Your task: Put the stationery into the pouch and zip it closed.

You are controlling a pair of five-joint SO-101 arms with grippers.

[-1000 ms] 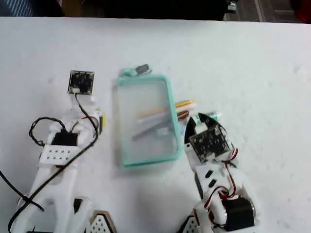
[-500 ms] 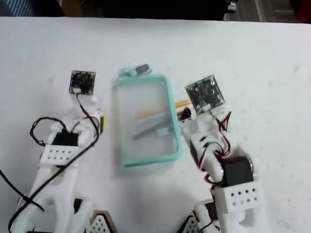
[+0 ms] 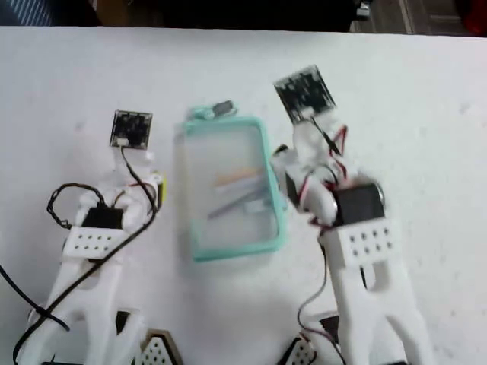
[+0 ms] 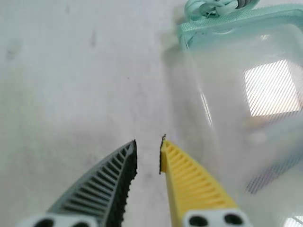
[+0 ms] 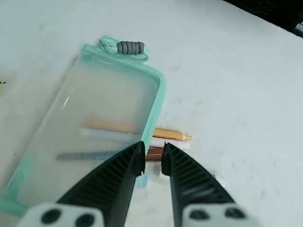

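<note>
The white table (image 3: 411, 137) takes up nearly the whole high view. Its top is matte, with a few faint specks and scuffs. Beyond its far edge, at 12 o'clock, runs a dark strip of room (image 3: 251, 11), with a patch of grey-brown floor (image 3: 426, 15) toward 1 o'clock.

The pouch (image 3: 228, 251) lies flat near the middle of the table. It is a frosted clear sleeve with a mint-green border, and its long sides run from 12 to 6 o'clock. Its pull cord (image 5: 125, 47), which carries a grey bead, rests on the table at the pouch's 12 o'clock end. Through the frosted wall 3 sticks (image 5: 109, 124) show: 1 pale orange, 1 whitish, 1 grey and hatched. At the pouch's 3 o'clock side a gold pen (image 5: 171, 135) and a brown pen (image 5: 154, 153) poke out past the border onto the table. In the left wrist view a bright striped reflection (image 4: 272, 92) sits on the pouch wall.

The left gripper (image 4: 148, 150) is low over bare table at the pouch's 9 o'clock. Its grey and yellow fingers are a little apart with nothing between them. The right gripper (image 5: 152, 153) hangs over the pouch's 3 o'clock edge, above the poking pen ends. A narrow gap shows between its 2 black fingers, with nothing gripped.
</note>
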